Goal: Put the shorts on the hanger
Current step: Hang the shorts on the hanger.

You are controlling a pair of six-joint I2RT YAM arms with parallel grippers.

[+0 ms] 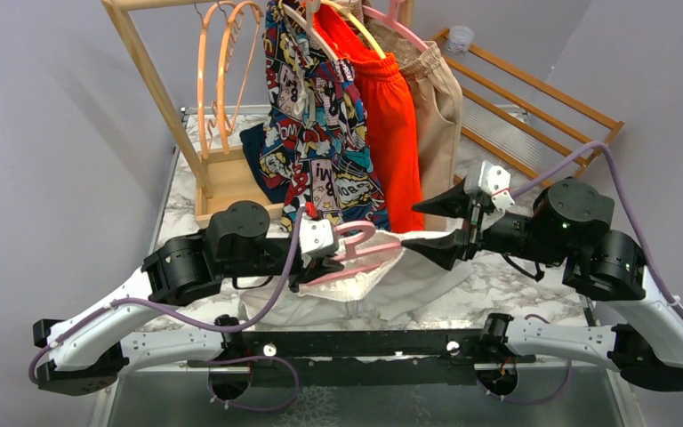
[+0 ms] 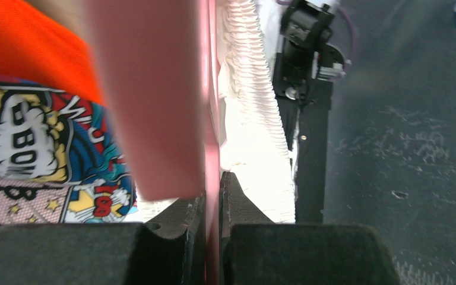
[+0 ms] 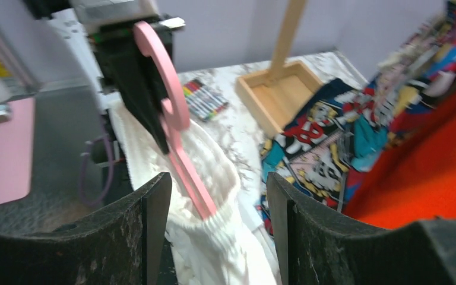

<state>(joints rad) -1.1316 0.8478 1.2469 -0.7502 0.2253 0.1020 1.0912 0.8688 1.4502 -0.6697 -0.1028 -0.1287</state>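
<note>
We log the white shorts (image 1: 356, 298) heaped on the marble tabletop (image 1: 507, 285), just in front of the wooden rack (image 1: 156, 98). One end of the pink hanger (image 1: 365, 249) dips into their waistband. The left pincer (image 2: 212, 199) is pinching the hanger. The right pincer (image 1: 449, 227) is spread wide before the rack, at the shorts' edge; we cannot tell if it touches them.

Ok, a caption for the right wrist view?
Open right gripper faces the pink hanger, clamped by the left gripper, its lower end at the white shorts' waistband.
</note>
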